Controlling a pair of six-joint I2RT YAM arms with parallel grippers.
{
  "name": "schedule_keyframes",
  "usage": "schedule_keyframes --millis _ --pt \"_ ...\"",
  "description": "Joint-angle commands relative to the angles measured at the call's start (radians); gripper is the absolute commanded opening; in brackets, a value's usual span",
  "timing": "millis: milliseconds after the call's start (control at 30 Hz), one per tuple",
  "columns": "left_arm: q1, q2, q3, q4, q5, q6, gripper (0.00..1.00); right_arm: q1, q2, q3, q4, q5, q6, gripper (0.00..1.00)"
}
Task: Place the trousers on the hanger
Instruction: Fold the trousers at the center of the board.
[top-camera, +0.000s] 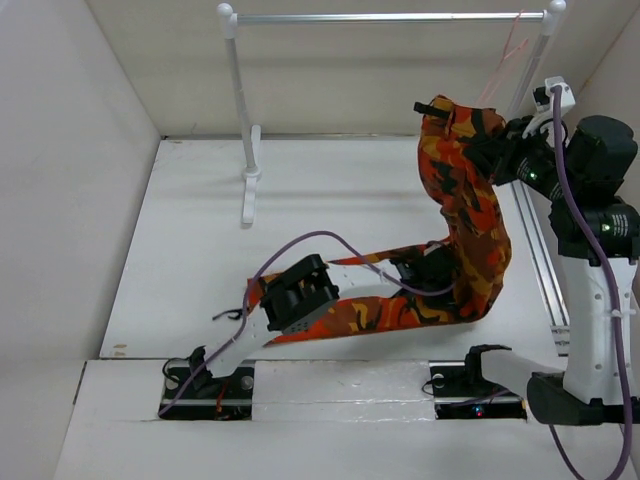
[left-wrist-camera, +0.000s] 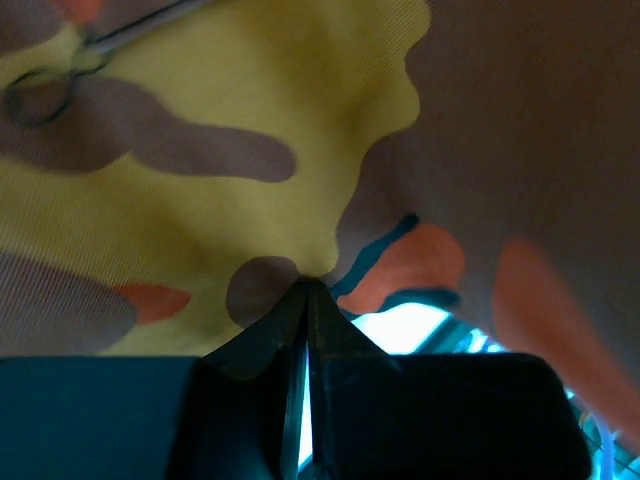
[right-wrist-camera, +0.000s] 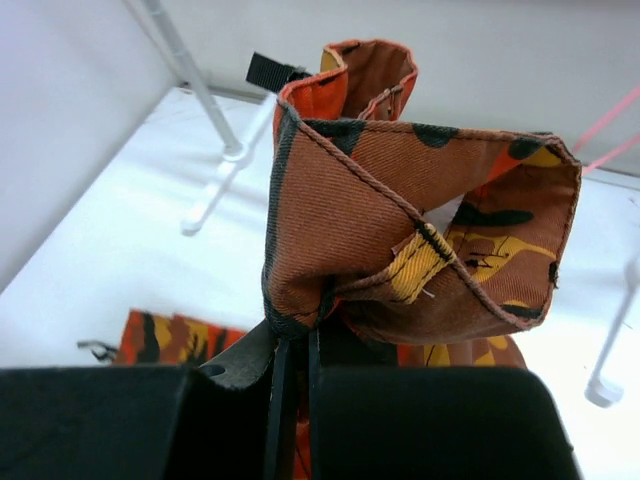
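The camouflage trousers (top-camera: 470, 240) rise from the table in an arc; the legs lie flat toward the left (top-camera: 350, 312). My right gripper (top-camera: 492, 152) is shut on the waistband and holds it up at the back right. In the right wrist view the jaws (right-wrist-camera: 295, 335) pinch the folded waistband (right-wrist-camera: 400, 220). My left gripper (top-camera: 420, 268) is shut on the trousers' middle, low over the table. In the left wrist view its tips (left-wrist-camera: 306, 287) bite the cloth (left-wrist-camera: 250, 200). The pale-pink hanger (top-camera: 505, 60) hangs from the bar by the right post, and its wires show in the right wrist view (right-wrist-camera: 610, 130).
A silver bar (top-camera: 390, 17) on white posts (top-camera: 243, 110) stands at the back. White walls close in left, right and back. A metal rail (top-camera: 540, 270) runs along the table's right side. A purple cable (top-camera: 300, 245) loops over the left arm.
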Motion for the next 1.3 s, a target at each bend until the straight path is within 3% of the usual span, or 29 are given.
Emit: schedule_keyframes --millis 0,33,100,133,167,233,267,367,533,633,733,800,833,867,933,967,1033,1100,1133,1167,1200,1233,1267 --pt "-0.039 0.061 0.119 -0.099 0.002 -0.046 0.0 0.093 -0.057 0.046 0.136 0.017 0.039 0.0" --pt "-0.039 -0.001 0.112 -0.119 -0.024 -0.031 0.0 0.116 -0.067 0.04 0.135 0.04 0.036 0.0" --pt "-0.039 -0.125 -0.046 -0.126 -0.143 0.001 0.0 0.172 -0.082 -0.01 0.157 0.104 0.036 0.0" --pt "-0.039 -0.282 -0.137 -0.112 -0.182 0.003 0.0 0.235 -0.093 -0.03 0.165 0.126 0.042 0.0" --pt "-0.039 -0.37 -0.322 -0.088 -0.24 0.002 0.0 0.266 -0.096 -0.07 0.177 0.141 0.042 0.0" --pt "-0.039 -0.616 -0.493 -0.101 -0.392 -0.021 0.0 0.332 -0.094 -0.095 0.213 0.195 0.051 0.0" --pt "-0.039 -0.702 -0.634 -0.16 -0.443 -0.041 0.0 0.401 -0.084 -0.103 0.223 0.221 0.051 0.0" --pt "-0.039 -1.038 -0.816 -0.321 -0.686 -0.162 0.01 0.528 -0.044 -0.101 0.256 0.314 0.045 0.0" --pt "-0.039 -1.551 -0.852 -0.642 -0.94 -0.45 0.04 0.741 0.022 -0.11 0.305 0.41 0.025 0.0" --pt "-0.003 -1.713 -0.8 -0.797 -1.052 -0.541 0.08 0.925 0.073 -0.167 0.357 0.465 0.025 0.0" --pt "-0.003 -1.775 -0.688 -0.98 -1.135 -0.604 0.09 1.105 0.169 -0.213 0.404 0.496 0.039 0.0" --pt "-0.003 -1.789 -0.606 -1.032 -1.178 -0.617 0.12 1.185 0.229 -0.271 0.488 0.49 0.051 0.17" --pt "-0.003 -1.799 -0.585 -1.043 -1.186 -0.603 0.12 1.243 0.264 -0.287 0.509 0.468 0.057 0.21" --pt "-0.003 -1.81 -0.565 -1.045 -1.193 -0.582 0.15 1.266 0.335 -0.291 0.51 0.456 0.061 0.37" --pt "-0.003 -1.836 -0.559 -1.042 -1.196 -0.577 0.24 1.282 0.379 -0.281 0.469 0.445 0.067 0.57" --pt "-0.003 -1.836 -0.568 -1.042 -1.186 -0.574 0.28 1.282 0.398 -0.27 0.437 0.43 0.058 0.65" --pt "-0.003 -1.788 -0.648 -0.997 -1.129 -0.537 0.39 1.219 0.33 -0.274 0.328 0.457 0.012 0.68" --pt "-0.003 -1.761 -0.67 -0.956 -1.083 -0.493 0.43 1.157 0.259 -0.299 0.305 0.46 0.007 0.67" --pt "-0.003 -1.688 -0.699 -0.907 -1.037 -0.41 0.48 1.073 0.183 -0.39 0.275 0.477 -0.001 0.64" --pt "-0.003 -1.642 -0.706 -0.891 -1.017 -0.41 0.48 1.072 0.182 -0.391 0.274 0.477 -0.001 0.62" --pt "-0.003 -1.543 -0.707 -0.882 -0.997 -0.385 0.52 0.971 0.104 -0.47 0.236 0.496 -0.004 0.56" --pt "-0.003 -1.493 -0.707 -0.882 -0.982 -0.368 0.54 0.913 0.067 -0.513 0.224 0.496 -0.008 0.42" --pt "-0.003 -1.45 -0.714 -0.862 -0.966 -0.353 0.57 0.851 0.027 -0.559 0.218 0.493 -0.016 0.11"
